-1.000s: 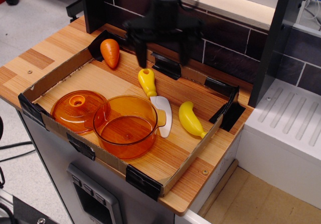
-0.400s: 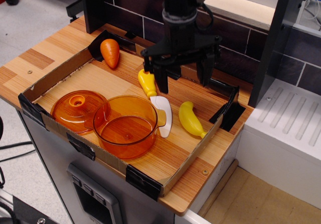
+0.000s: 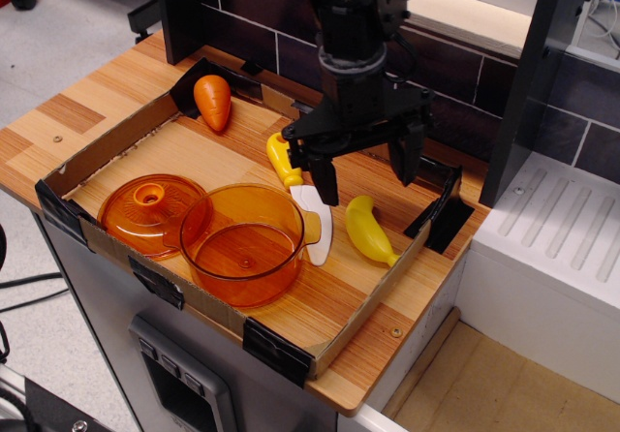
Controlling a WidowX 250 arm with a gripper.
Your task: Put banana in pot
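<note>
The yellow toy banana lies in the shallow cardboard tray, near its right side, tip pointing to the front right. The transparent orange pot stands at the tray's front, left of the banana. My black gripper is open and empty, its two fingers spread wide. It hangs just above and behind the banana, apart from it.
A yellow-handled toy knife lies between pot and banana. An orange domed lid sits left of the pot. An orange toy carrot lies at the tray's back left. A dark tiled wall stands behind.
The gripper has moved right and down, from above the tray's back towards the banana. It stays open. Nothing else has moved.
</note>
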